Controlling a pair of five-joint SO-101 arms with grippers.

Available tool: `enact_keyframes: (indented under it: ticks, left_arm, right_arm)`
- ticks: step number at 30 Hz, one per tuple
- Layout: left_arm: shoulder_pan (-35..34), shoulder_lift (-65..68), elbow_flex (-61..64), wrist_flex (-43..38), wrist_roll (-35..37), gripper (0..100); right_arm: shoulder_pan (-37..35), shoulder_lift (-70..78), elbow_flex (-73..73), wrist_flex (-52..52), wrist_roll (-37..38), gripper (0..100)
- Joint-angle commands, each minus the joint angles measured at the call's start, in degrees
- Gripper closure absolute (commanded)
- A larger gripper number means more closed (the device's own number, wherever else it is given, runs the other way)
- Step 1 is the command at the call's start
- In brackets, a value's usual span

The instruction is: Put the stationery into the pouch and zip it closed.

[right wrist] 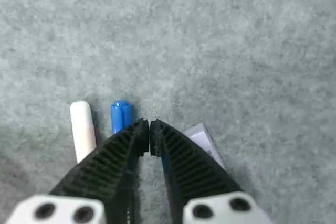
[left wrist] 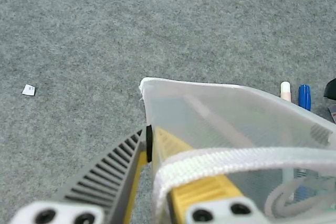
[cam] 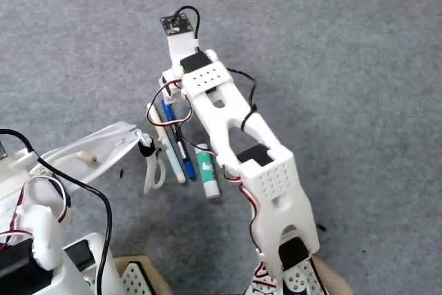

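The blue pen and white pen lie side by side on the grey table – long axes running away from the arm bases, just beside the pouch. The right gripper is pressed together next to the blue pen's end. The left gripper is clamped on the pouch's wall.

Bright, even overhead light, soft faint shadows

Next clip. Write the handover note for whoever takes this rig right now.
Left claw: shut on the pouch edge.
Right claw: shut, nothing between its fingers, tips over the blue pen.
White pen and green stick lie beside the blue pen on the table, next to the pouch.
Done: pouch gripped.
Left: load all three, then zip.
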Motion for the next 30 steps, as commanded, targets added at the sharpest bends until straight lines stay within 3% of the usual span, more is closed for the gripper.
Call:
enact_keyframes:
  ticks: [1,5,15,30]
  left_arm:
    - [-0.6,0.1,-0.4,-1.6,0.6,97]
    - [-0.7,0.1,-0.4,-1.6,0.6,97]
    - [-0.7,0.1,-0.3,-1.5,0.6,97]
    - [-0.7,0.0,-0.3,-1.6,0.6,97]
  right_arm:
    - [0.2,-3.6,0.0,-0.2,-0.4,94.8]
    - [-1.3,-1.9,-0.8,-0.1,-0.4,85.2]
    - [-5.9,1.6,-3.6,0.3,-0.4,85.7]
    - [-6.2,1.5,-5.8,1.3,-0.9,85.7]
